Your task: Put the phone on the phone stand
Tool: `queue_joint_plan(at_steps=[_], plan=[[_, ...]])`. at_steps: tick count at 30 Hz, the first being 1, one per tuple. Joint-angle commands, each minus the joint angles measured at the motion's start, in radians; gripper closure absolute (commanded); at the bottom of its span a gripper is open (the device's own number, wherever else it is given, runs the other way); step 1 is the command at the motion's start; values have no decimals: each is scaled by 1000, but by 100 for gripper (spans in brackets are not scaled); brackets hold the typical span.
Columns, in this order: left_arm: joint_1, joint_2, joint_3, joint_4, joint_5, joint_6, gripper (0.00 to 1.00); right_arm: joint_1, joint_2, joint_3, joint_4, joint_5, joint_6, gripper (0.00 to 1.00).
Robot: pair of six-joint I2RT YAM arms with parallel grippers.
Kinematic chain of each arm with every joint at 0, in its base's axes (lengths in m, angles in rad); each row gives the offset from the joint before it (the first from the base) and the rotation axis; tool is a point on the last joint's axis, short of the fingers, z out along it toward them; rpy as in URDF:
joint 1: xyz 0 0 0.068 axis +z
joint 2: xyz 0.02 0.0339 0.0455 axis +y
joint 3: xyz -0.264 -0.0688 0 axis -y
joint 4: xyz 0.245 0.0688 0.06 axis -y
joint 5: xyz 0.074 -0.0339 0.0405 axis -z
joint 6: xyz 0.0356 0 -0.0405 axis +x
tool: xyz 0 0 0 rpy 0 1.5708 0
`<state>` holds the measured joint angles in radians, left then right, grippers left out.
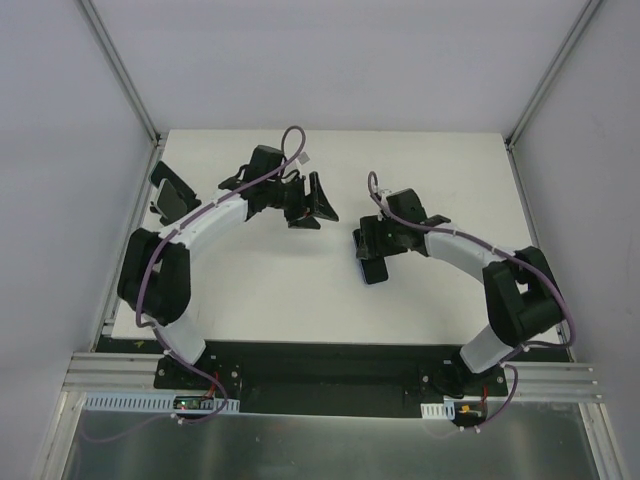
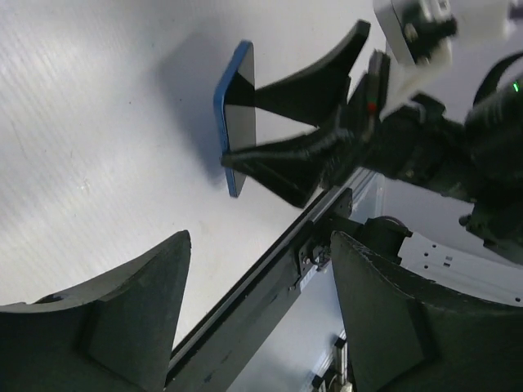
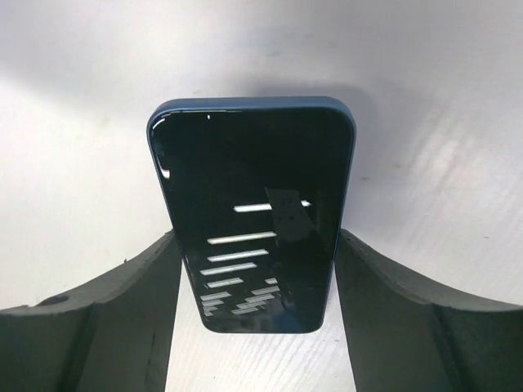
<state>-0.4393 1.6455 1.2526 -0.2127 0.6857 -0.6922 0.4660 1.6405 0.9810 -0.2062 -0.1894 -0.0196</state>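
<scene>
The phone [image 3: 253, 204], blue-edged with a black screen, sits between my right gripper's [image 3: 257, 245] two fingers, which press on its long sides. In the top view the right gripper [image 1: 368, 248] holds the phone [image 1: 375, 268] low over the table's middle right. The left wrist view shows the phone [image 2: 237, 122] edge-on, tilted, with its shadow on the table. My left gripper [image 1: 312, 200] is open and empty, left of the right one, its fingers [image 2: 122, 327] wide apart. The black phone stand [image 1: 172, 195] stands at the table's far left edge, behind the left arm.
The white table [image 1: 300, 290] is walled by white panels with metal corner posts [image 1: 120, 70]. A black rail [image 1: 330, 355] runs along the near edge by the arm bases. Purple cables [image 1: 290, 140] loop over both arms.
</scene>
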Motion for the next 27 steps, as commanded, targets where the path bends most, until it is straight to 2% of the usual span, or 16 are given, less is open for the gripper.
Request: queue_joint_plan(at_steps=[1, 9, 12, 17, 18, 21, 25, 26, 27], plan=[[-15, 111, 109, 33, 142, 14, 35, 43, -163, -42, 165, -113, -100, 100], [-52, 197, 186, -97, 121, 112, 26, 99, -275, -80, 202, -154, -178, 100], [-73, 211, 203, -119, 136, 129, 29, 117, -291, -74, 202, -160, -192, 100], [-105, 208, 205, -125, 129, 128, 44, 140, -307, -68, 199, -156, -201, 100], [-110, 205, 202, -125, 127, 128, 50, 143, -308, -65, 195, -154, -206, 100], [-114, 177, 180, -123, 126, 129, 61, 164, -312, -64, 188, -142, -221, 99], [-116, 116, 130, -126, 81, 135, 100, 209, -311, -59, 183, -128, -233, 100], [-116, 94, 114, -126, 63, 140, 100, 217, -311, -50, 171, -114, -233, 100], [-115, 47, 85, -135, 23, 154, 100, 226, -311, -44, 160, -108, -229, 86]])
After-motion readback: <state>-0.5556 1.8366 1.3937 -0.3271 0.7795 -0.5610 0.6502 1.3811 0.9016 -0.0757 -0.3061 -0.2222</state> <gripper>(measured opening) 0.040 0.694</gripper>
